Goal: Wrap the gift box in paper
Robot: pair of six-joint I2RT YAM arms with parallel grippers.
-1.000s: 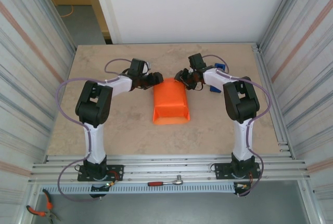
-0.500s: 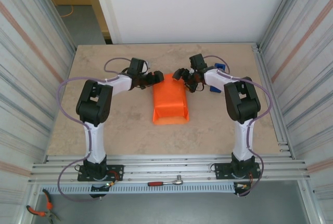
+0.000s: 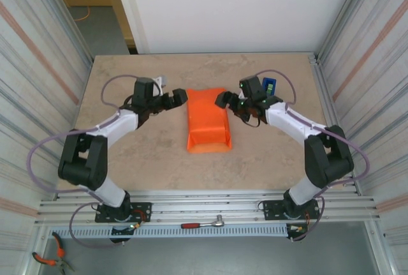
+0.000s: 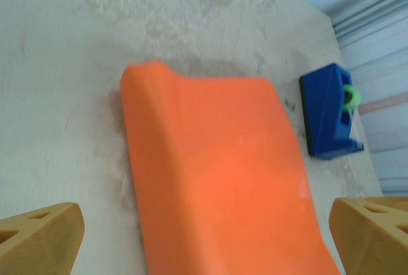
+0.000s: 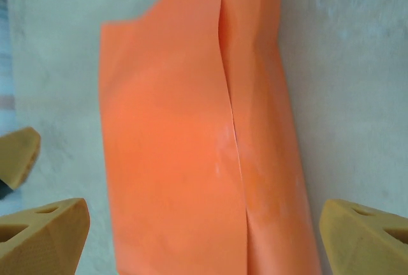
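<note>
The orange paper (image 3: pixel 207 120) lies folded over in the middle of the table as a long parcel, its overlap seam running along the top (image 5: pixel 233 141). The gift box is hidden under it. My left gripper (image 3: pixel 179 97) is open just left of the paper's far end, and the paper (image 4: pixel 217 173) fills the wide gap between its tan fingertips (image 4: pixel 39 235). My right gripper (image 3: pixel 222 99) is open at the far right corner. Its fingertips (image 5: pixel 44 231) stand wide apart either side of the paper, gripping nothing.
A blue tape dispenser (image 3: pixel 269 85) stands at the back right, close behind my right wrist, and it is in the left wrist view too (image 4: pixel 328 110). Metal walls close in both sides of the table. A ratchet (image 3: pixel 203 224) lies on the front rail.
Both grippers have opened and let go of the paper's far end. Both arms have swung outward, elbows lower. The paper's far end now lies flatter and reaches a little further back.
</note>
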